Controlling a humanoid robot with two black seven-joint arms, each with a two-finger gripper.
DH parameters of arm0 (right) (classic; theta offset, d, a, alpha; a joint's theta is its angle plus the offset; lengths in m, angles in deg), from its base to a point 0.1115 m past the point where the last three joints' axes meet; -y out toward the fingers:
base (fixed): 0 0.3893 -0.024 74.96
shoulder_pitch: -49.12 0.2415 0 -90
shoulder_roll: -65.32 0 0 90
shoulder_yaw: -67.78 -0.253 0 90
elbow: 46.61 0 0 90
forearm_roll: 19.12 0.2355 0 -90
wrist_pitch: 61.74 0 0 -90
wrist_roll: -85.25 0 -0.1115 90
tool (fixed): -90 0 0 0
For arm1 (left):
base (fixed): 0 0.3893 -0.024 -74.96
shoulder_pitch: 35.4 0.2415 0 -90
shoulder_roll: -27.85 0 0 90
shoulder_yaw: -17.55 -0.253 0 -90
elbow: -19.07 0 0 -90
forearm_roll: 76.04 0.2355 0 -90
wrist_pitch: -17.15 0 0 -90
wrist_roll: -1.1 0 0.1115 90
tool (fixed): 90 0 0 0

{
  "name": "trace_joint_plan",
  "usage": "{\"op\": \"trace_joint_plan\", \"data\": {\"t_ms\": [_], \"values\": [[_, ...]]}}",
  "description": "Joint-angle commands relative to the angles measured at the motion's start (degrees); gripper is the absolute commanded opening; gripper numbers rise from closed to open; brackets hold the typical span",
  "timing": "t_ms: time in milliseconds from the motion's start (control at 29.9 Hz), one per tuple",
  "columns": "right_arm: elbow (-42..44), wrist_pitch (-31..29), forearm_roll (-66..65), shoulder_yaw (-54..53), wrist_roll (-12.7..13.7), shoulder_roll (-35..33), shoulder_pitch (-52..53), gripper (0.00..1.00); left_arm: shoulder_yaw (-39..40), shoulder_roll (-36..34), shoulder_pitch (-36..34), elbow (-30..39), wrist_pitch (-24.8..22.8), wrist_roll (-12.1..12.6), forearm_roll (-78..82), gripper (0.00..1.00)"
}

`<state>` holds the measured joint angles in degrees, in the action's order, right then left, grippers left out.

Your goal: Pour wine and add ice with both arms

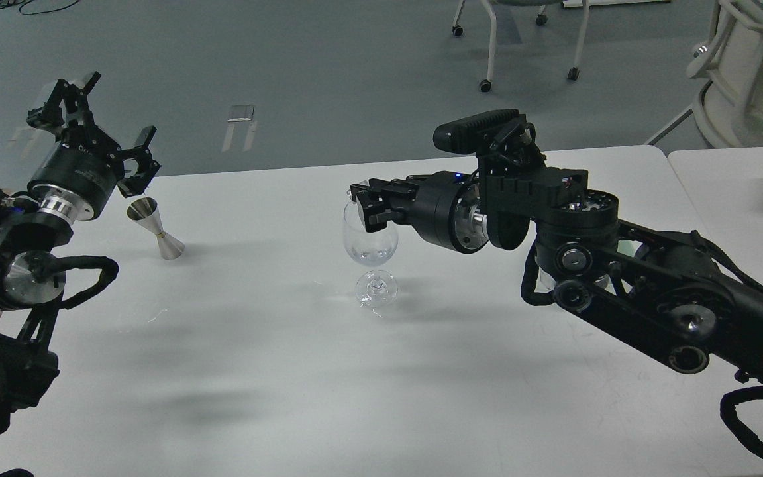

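A white table (pixel 275 371) fills the near ground, with a second one (pixel 732 179) butting it at far right. Beyond lies grey floor (pixel 328 73), marked by tape strips (pixel 241 122). A wheeled chair's legs (pixel 527 40) stand far off, and a white frame (pixel 746 79) fills the far right corner.

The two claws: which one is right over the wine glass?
The right gripper, hanging at the wine glass rim. The left gripper is raised, open, above and to the left of the metal jigger.
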<state>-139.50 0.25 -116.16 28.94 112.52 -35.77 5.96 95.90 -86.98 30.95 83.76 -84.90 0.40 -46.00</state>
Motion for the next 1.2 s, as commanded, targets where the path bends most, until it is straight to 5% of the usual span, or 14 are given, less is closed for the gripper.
{"op": "trace_joint_plan", "data": {"t_ms": [0, 67, 535, 635, 902, 1169], "values": [[0.0, 0.0, 0.0, 0.0, 0.0, 0.0, -0.1, 0.24, 0.0, 0.0, -0.1, 0.1, 0.0, 0.0, 0.0, 0.99], [0.0, 0.0, 0.0, 0.0, 0.0, -0.1, -0.1, 0.34, 0.0, -0.1, -0.1, 0.0, 0.0, 0.0, 0.0, 0.99], [-0.4, 0.0, 0.1, -0.9, 0.0, -0.2, 0.1, 0.39, 0.0, -0.1, -0.1, 0.1, 0.0, 0.0, 0.0, 0.99], [0.0, 0.0, 0.2, -5.5, 0.0, 0.6, 0.4, 0.99, 0.1, -0.1, -0.1, 0.0, -0.1, 0.0, 0.0, 0.99], [0.3, 0.0, 0.9, -20.4, -0.2, 4.8, -0.2, 1.00, 0.1, 0.0, 0.0, 0.1, 0.0, -0.1, -0.1, 0.99], [2.2, 0.0, 15.2, -37.2, -0.5, 10.0, -1.8, 1.00, -0.1, 0.2, 0.3, 0.1, 0.5, 0.0, 0.1, 0.99]]}}
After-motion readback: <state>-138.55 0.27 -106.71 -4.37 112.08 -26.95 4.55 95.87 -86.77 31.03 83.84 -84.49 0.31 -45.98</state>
